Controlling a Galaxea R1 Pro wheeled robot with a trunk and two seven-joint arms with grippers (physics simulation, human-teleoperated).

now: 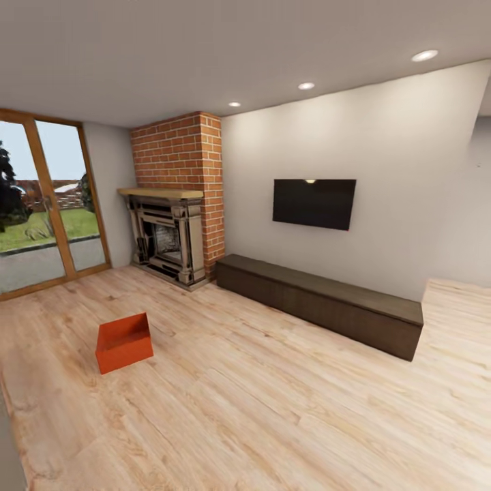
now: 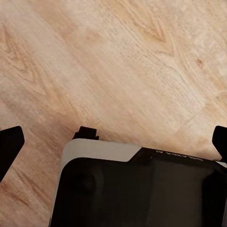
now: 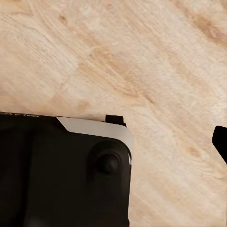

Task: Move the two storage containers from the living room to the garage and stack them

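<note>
Light wood plank floor (image 1: 273,409) of the living room fills the head view: brick fireplace (image 1: 179,198) at far left-centre, glass doors (image 1: 41,204) at far left, black TV (image 1: 314,203) on the far wall, long low dark cabinet (image 1: 320,303) under it. One orange-red storage container (image 1: 123,343) sits on the planks, left of centre, well apart from fireplace and cabinet, turned at an angle, open top up. Second container not spotted from here.

Judgement: robot is standing off, arms tucked and pointing down at the floor for driving, since nothing is within reach yet; next step is likely the approach to the container.

Left wrist view: planks plus the robot's dark base (image 2: 137,189) with a pale edge. Left gripper (image 2: 113,142): black fingertips (image 2: 9,142) sit at opposite frame edges, so jaws are spread wide, holding nothing, touching nothing.

Right wrist view: planks, dark base (image 3: 61,170). Right gripper: a single black fingertip (image 3: 221,142) at the frame edge; cannot tell the jaw width; nothing seen in it.
</note>
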